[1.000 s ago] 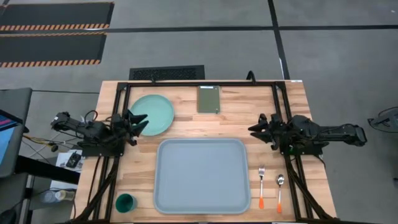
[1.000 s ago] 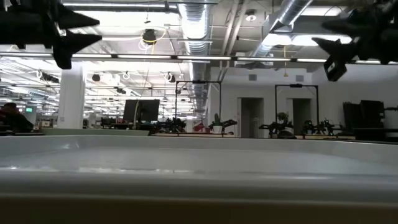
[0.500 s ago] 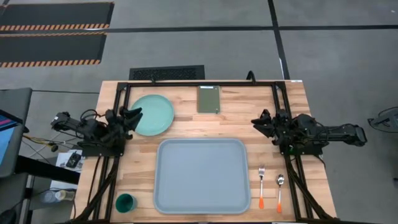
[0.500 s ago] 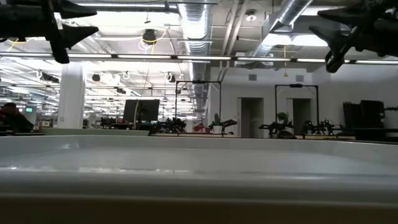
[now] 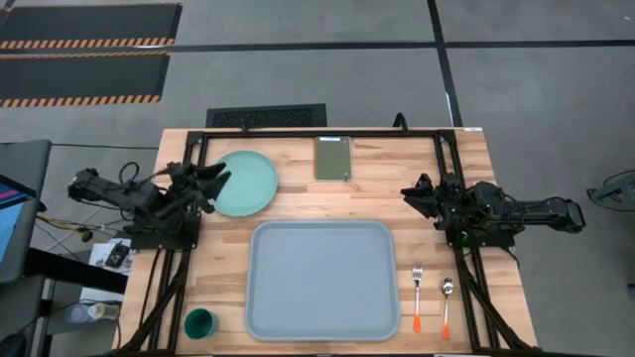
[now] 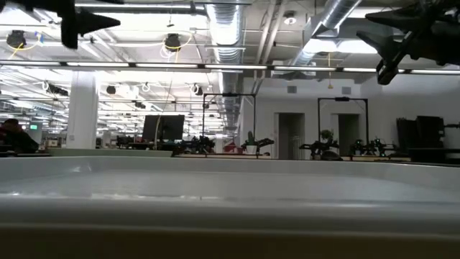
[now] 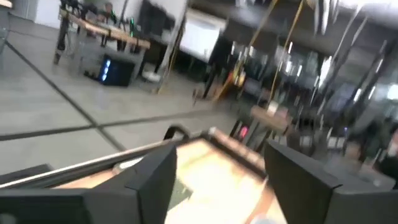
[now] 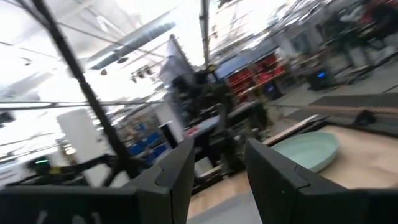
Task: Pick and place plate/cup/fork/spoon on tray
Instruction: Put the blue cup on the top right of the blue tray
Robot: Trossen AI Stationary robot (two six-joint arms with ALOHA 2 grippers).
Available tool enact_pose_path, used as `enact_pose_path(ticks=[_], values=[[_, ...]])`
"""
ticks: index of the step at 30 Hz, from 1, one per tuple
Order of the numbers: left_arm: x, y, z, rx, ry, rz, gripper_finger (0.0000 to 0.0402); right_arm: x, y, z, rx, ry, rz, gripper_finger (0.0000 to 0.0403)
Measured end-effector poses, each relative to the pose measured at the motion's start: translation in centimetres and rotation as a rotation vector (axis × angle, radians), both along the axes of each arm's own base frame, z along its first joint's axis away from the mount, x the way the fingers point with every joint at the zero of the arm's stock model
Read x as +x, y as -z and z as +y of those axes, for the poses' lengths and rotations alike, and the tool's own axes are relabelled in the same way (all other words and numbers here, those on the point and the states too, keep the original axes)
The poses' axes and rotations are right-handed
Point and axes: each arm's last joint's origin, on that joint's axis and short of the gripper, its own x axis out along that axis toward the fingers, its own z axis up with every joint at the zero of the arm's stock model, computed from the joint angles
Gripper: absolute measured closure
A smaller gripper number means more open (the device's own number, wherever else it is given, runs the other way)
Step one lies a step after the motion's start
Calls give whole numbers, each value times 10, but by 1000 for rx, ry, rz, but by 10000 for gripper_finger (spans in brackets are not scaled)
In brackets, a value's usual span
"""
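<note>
The pale mint plate lies flat on the table at the far left; it also shows in the right wrist view. The grey-blue tray lies at the middle near side, and its rim fills the low view. The teal cup stands at the near left corner. The fork and the spoon lie side by side to the right of the tray. My left gripper is open and raised over the plate's left edge. My right gripper is open and raised at the table's right.
A small olive-green slab lies at the far middle of the table. A black frame runs along the far edge and both sides. Bare wood shows between the plate, the tray and the right arm.
My left gripper has drawn back a little toward the table's left and far edges, risen and tipped upward, staying open. My right gripper has risen a little and tipped up, then kept still. The tableware has not moved.
</note>
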Motion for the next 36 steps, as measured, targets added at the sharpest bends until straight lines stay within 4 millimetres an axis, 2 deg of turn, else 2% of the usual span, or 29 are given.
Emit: enact_pose_path(ticks=[5,9,15,20,24,29,36], values=[[16,-18,-3,-25,-83,166,119,0,2,-1,-38,59,26,225],[22,-29,6,-98,-162,280,101,1,2,-2,-29,73,34,210],[23,-50,41,-192,-259,425,112,0,2,-2,26,75,27,191],[24,-60,80,-242,-190,472,119,1,2,0,28,52,24,189],[30,-48,121,-368,-128,528,124,0,1,-1,34,70,17,190],[46,-18,170,-523,-23,571,127,0,1,0,42,56,16,189],[58,29,206,-625,-79,789,127,1,2,3,34,32,20,189]])
